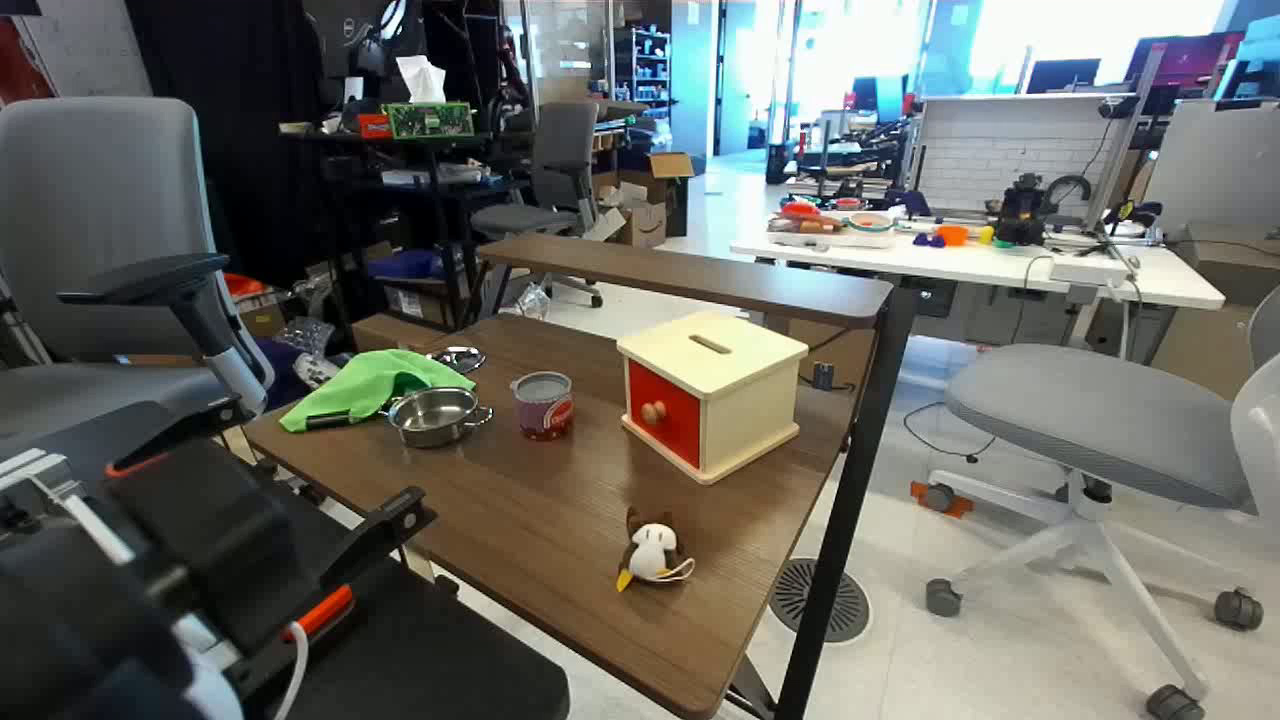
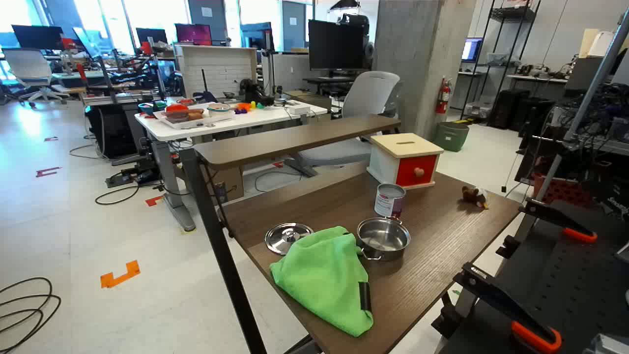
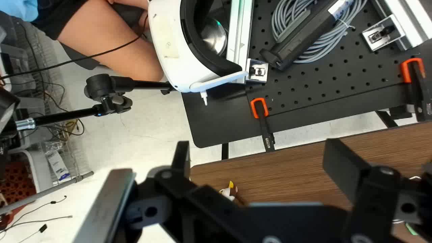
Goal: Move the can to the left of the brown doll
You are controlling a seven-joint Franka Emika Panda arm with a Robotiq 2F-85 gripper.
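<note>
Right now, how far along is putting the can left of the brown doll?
Maybe done: the can is left of the brown doll in both exterior views, though apart from it, between the metal bowl and the wooden box. In hand: nothing; the wrist view shows the gripper open and empty. To do: if they should be close together, probably gripping the can and carrying it over.

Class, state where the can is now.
In an exterior view, the can stands on the table, just right of the metal bowl and left of the wooden box.
</note>
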